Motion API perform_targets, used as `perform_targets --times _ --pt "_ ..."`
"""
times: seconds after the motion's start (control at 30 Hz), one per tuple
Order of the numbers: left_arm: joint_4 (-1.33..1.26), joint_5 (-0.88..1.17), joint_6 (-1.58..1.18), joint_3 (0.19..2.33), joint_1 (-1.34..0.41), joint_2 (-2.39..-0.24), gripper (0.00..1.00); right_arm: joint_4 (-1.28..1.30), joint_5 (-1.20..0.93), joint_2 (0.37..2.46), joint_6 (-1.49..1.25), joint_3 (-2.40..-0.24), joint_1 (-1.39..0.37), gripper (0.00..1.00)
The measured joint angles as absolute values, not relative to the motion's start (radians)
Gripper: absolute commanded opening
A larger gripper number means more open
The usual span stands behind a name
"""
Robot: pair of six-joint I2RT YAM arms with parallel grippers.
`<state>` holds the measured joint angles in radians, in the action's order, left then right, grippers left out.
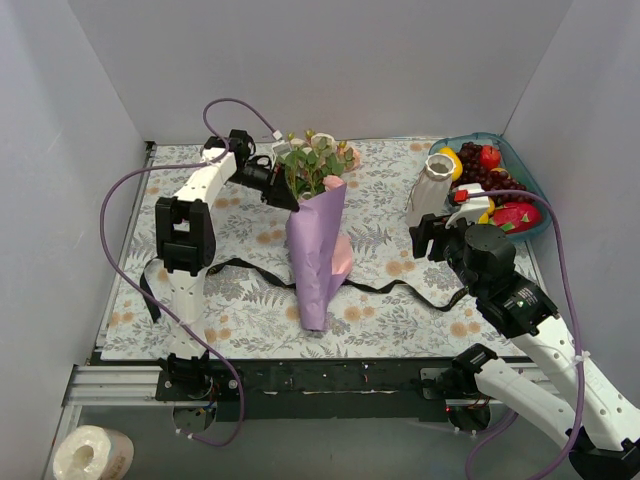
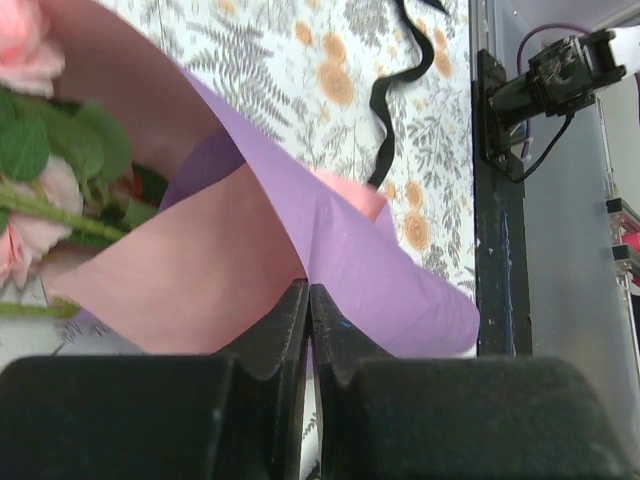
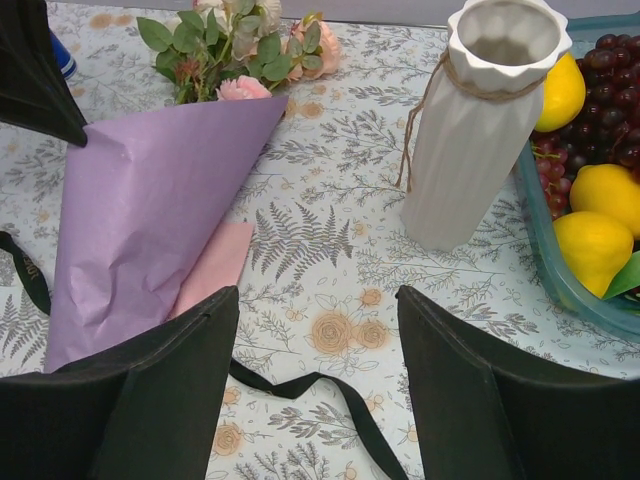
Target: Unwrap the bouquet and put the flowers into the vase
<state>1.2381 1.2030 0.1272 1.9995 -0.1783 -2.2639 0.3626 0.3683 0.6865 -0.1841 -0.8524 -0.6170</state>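
Observation:
The bouquet (image 1: 318, 250) lies on the floral mat as a purple paper cone (image 3: 150, 210) with a pink inner face (image 2: 190, 270). The flowers (image 1: 315, 165), pink and white blooms with green leaves (image 3: 235, 45), stick out of its far end. My left gripper (image 1: 283, 195) is shut on the paper's upper edge, and the sheet runs into the closed jaws (image 2: 308, 292). The black ribbon (image 1: 400, 290) lies loose across the mat. Near the mat's right side the white ribbed vase (image 1: 430, 190) stands upright (image 3: 480, 130). My right gripper (image 1: 430, 240) hovers open (image 3: 318, 300) in front of the vase, above the ribbon (image 3: 320, 385), holding nothing.
A teal fruit bowl (image 1: 528, 185) with lemons, grapes and red fruit stands right behind the vase, and its rim (image 3: 560, 275) is well clear of my right fingers. White walls enclose the mat on three sides. A paper roll (image 1: 92, 455) lies off the table at the front left.

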Motion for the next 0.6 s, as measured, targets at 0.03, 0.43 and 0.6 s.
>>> perform_targets --times 0.03,0.43,0.6 --pt "1.247 1.213 0.122 2.028 -0.179 -2.264 0.02 0.363 0.368 0.686 -0.184 -0.852 -0.617 0.72" --pt "1.056 1.272 -0.160 2.004 -0.227 -2.082 0.37 0.363 0.368 0.675 -0.187 -0.852 -0.617 0.72" --pt "0.933 1.271 -0.293 1.972 -0.294 -1.976 0.63 0.363 0.368 0.663 -0.189 -0.852 -0.617 0.72"
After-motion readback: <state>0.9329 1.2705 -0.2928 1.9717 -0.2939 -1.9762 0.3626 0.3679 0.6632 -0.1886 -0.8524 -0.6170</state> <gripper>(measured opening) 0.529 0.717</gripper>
